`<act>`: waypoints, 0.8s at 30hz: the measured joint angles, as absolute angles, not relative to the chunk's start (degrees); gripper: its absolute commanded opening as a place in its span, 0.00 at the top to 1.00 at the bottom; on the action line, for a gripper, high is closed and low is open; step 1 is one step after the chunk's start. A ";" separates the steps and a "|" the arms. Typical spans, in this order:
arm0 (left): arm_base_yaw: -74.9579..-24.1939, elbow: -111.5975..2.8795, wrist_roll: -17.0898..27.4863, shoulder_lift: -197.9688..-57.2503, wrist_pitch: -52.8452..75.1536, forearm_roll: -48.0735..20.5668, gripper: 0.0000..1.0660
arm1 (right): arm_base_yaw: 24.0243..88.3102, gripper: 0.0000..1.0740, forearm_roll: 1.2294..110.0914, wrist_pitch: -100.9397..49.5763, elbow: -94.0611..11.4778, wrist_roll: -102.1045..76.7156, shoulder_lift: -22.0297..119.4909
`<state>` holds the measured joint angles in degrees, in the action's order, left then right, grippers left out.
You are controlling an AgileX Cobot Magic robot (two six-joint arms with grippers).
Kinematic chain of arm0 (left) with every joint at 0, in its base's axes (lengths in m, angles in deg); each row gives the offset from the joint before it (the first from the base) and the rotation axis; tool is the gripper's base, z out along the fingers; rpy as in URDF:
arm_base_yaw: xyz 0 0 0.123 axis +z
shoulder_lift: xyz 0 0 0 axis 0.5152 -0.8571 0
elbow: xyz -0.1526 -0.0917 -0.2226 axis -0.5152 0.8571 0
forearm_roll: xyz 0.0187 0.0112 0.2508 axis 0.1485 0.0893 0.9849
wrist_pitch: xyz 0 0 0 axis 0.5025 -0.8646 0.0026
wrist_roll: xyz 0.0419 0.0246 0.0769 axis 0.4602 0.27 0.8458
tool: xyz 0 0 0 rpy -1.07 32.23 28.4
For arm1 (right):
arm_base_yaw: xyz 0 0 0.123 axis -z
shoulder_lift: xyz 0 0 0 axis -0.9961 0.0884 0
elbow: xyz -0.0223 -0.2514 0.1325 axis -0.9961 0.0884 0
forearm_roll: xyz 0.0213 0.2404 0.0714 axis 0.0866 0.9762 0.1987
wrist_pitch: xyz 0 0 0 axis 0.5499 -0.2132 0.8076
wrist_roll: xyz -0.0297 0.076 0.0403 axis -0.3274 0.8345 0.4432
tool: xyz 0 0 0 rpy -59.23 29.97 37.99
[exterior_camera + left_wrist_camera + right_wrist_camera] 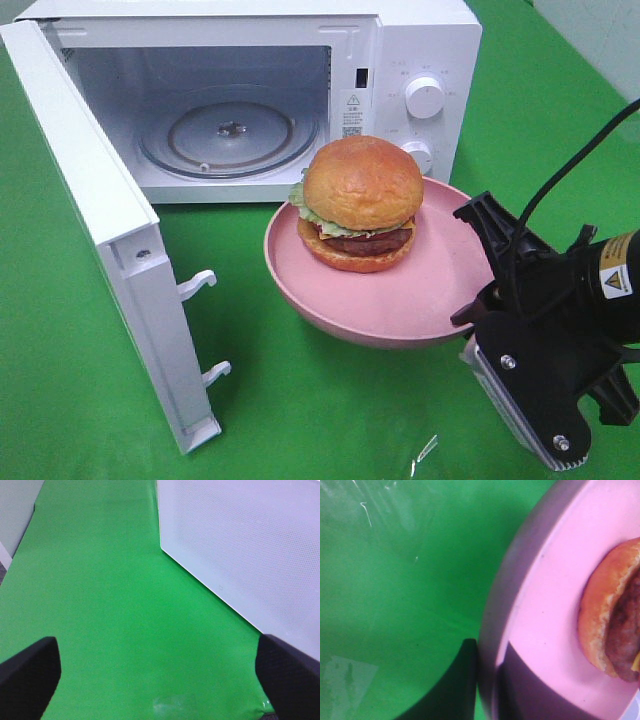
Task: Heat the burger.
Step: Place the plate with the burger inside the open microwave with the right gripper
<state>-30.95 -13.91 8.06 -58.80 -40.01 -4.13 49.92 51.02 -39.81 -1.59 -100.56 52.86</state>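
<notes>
Pinching pink plate (400,300) rim, right gripper (487,685) bears burger (362,205); only left wrist view shows left gripper (160,672), spread wide

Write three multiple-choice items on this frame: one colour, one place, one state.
1. The cloth is: A) blue B) green C) grey.
2. The burger, in front of the microwave, sits: A) on the plate B) straight on the cloth C) on a napkin.
3. The right hand is: A) open in the air B) shut on the plate's rim C) holding the burger.
Key: 1 B, green all round; 2 A, its bun rests on the plate; 3 B, fingers pinch the rim from both sides.
</notes>
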 measured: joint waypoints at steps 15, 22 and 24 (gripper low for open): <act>-30.95 -13.91 8.06 -58.80 -39.95 -4.13 0.08 | 47.63 0.95 39.79 -37.51 -8.06 -89.10 60.08; -30.95 -13.91 8.06 -58.80 -39.95 -4.13 0.08 | 46.89 0.95 39.39 -36.42 -11.10 -88.58 64.60; -30.95 -13.91 8.06 -58.80 -39.95 -4.13 0.08 | 46.48 0.95 39.62 -36.37 -12.24 -88.58 65.86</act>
<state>-30.95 -13.91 8.06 -58.80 -39.95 -4.13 46.48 39.62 -36.37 -12.24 -88.58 65.86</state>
